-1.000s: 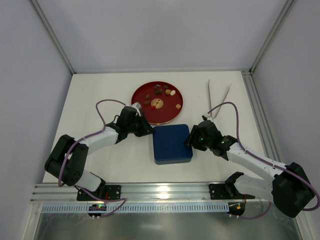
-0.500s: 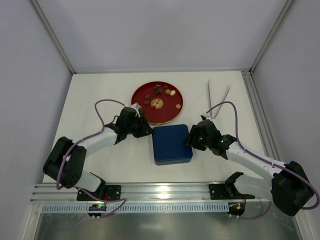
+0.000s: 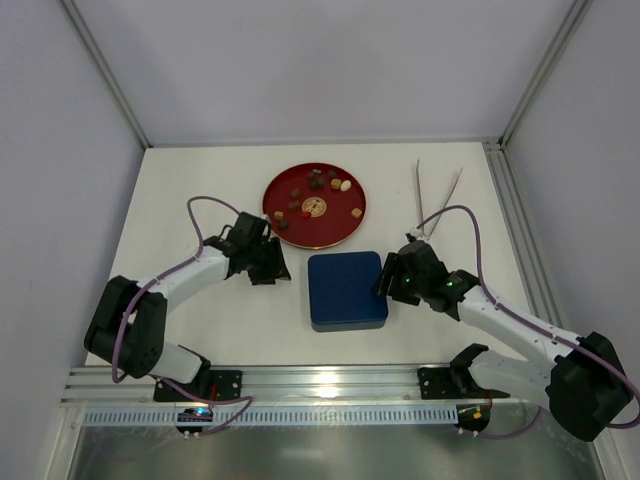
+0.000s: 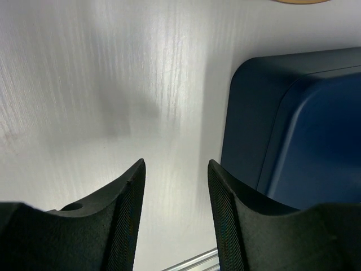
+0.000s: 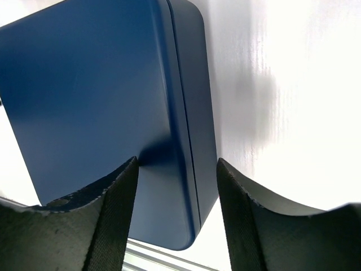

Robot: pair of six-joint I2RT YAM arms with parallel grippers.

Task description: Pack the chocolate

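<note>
Over on the far side of the white surface (image 3: 200, 190), the chocolate (image 3: 316, 181) sits loose on the red plate (image 3: 277, 188). The dark, tan and cream bites are scattered around a gold emblem in the middle, most of them towards the far rim. None of it is in either claw.

Just nearer than the plate lies the closed dark-blue box (image 3: 347, 290), square with rounded corners. It sits squarely between the two arms, with only a thin strip of surface showing between it and the plate's near rim.

The left claw (image 3: 275, 272) is low over the surface beside the box's left edge and close to the plate's near-left rim. On its wrist view the fingers (image 4: 128, 212) are parted with only bare surface between them, and the box's corner (image 4: 304, 141) is off to one side, so it is gripping nothing.

The right claw (image 3: 388, 282) is at the box's right edge. Its wrist view shows the fingers (image 5: 115, 217) spread wide, astride that edge (image 5: 96, 113). One is over the blue top and the other is over the surface, and neither is pressed against it.

A pair of metal tweezers (image 3: 437, 198) lies far right, well apart from the plate, with the right arm's purple cable (image 3: 470, 225) looping close by.
</note>
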